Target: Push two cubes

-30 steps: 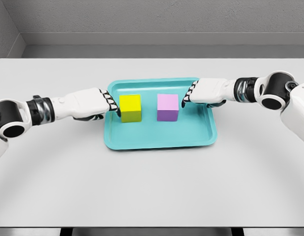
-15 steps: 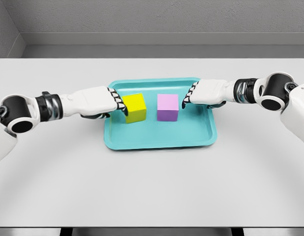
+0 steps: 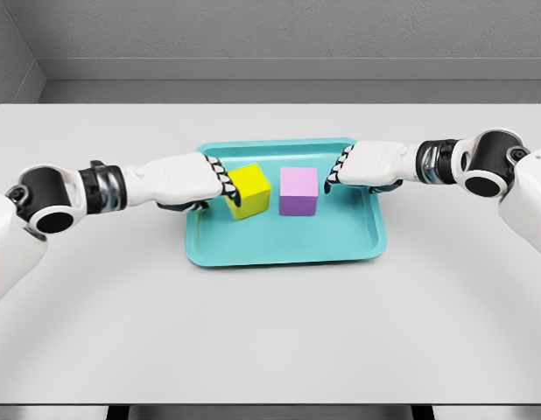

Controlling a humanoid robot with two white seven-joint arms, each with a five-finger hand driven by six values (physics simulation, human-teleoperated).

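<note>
left hand: fingers curled, knuckles fwd, holding nothing; fingertips pressed vs the yellow cube's outer face, so contact looks made.
yellow cube: sits just inboard of the left hand, i.e. toward the tray's middle; twisted a bit, one corner pointing at the purple cube, not square to the tray edges.
right hand: fingers curled too, gripping nothing; fingertips at the purple cube's outer top edge, touching or a hair off, can't tell which.
purple cube: directly inboard of the right hand, square to the tray, upright.
key relation: each cube lies btwn its own hand and the other cube, so both push lines point inward, toward each other. Cubes near, a slim gap left btwn them; yellow's corner is the closest pt.
nearer hand: left for yellow, right for purple; no crossover needed.
tray: teal, on the grey bench; both cubes on its floor, back half, well clear of the front rim.
step (my read): left push underway, right looks poised to go.
next move calls for: right hand driving purple straight inward; left pushing through yellow's centre, else it prob spins further.
risk: yellow corner hits purple's flat face first and both skew.
</note>
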